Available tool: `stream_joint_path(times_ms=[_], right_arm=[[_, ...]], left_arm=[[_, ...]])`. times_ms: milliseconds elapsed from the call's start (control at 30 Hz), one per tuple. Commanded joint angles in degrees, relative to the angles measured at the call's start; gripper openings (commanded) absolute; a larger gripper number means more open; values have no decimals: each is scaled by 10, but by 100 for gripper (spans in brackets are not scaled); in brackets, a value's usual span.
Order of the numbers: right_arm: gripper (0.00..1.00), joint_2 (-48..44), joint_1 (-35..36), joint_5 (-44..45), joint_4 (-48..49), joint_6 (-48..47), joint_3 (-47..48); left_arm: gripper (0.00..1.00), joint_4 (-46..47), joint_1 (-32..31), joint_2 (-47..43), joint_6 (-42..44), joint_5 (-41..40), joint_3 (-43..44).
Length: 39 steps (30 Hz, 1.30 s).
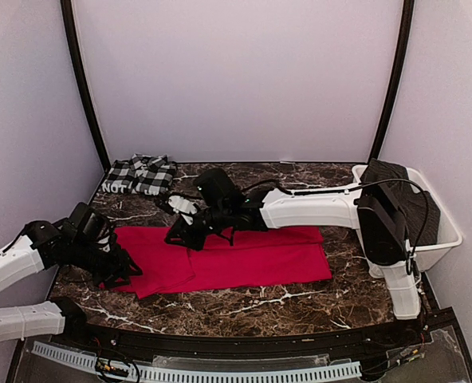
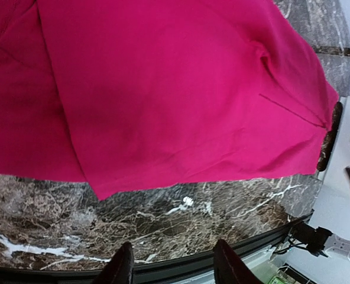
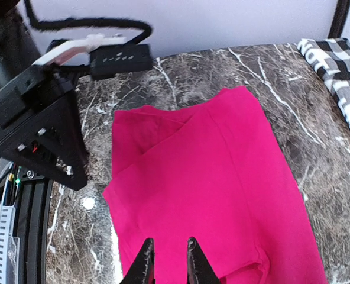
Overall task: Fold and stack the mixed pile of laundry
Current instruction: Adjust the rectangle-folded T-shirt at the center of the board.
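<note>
Left hand [image 2: 172, 263] stands apart, right hand [image 3: 168, 260] narrowly apart; both empty.
Red garment [image 1: 252, 259] lies flat mid-desk [image 1: 244, 307]; checked garment [image 1: 140, 174] lies folded at far-left corner, white lettering reads 'NOT'.

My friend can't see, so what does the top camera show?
A bright red cloth garment lies spread out on a dark marble table, with the left gripper at its left end and the right gripper over its back edge. A black-and-white checked cloth garment sits at the back left; a white plastic bin stands at the right.
</note>
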Motion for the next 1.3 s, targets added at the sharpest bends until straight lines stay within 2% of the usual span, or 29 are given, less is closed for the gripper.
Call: stream_joint_path(times_ms=[0, 100, 233, 467, 767, 1100, 1267], right_arm=[[17, -25, -27, -17, 54, 45, -61], [17, -32, -36, -12, 54, 44, -73], [17, -41, -44, -10, 56, 40, -89], [17, -44, -48, -6, 58, 37, -102], [17, -44, -50, -17, 59, 41, -106], [16, -42, -51, -11, 56, 39, -106], [16, -42, -51, -7, 52, 38, -110]], left_arm=[[43, -1, -88, 55, -109, -98, -11], [42, 18, -151, 111, -160, -125, -13], [38, 23, -178, 120, -207, -146, -31], [31, 22, -179, 91, -236, -172, -65], [23, 67, -178, 119, -233, -218, -82], [19, 110, -178, 157, -212, -216, -90], [8, 116, -178, 168, -213, -210, -94]])
